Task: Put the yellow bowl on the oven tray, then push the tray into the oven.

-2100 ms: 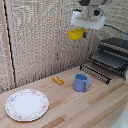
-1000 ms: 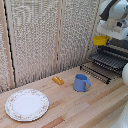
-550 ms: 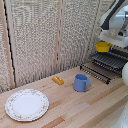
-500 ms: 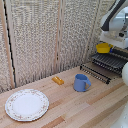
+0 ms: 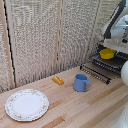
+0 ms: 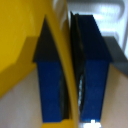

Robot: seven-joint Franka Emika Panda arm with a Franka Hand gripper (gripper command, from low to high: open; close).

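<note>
Pinching the dish's [image 5: 106, 53] wall, the fingers [image 6: 52, 80] hold it at the sheet [image 5: 111, 62]; release and sliding into the oven [image 5: 116, 47] remain.

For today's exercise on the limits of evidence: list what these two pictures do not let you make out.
- Exterior view: most of the oven is cut off by the frame's right edge.
- Exterior view: the hand's fingers are too small to see above the yellow dish.
- Wrist view: the hand and the dish rim fill the blurred frame, hiding the baking sheet.
</note>
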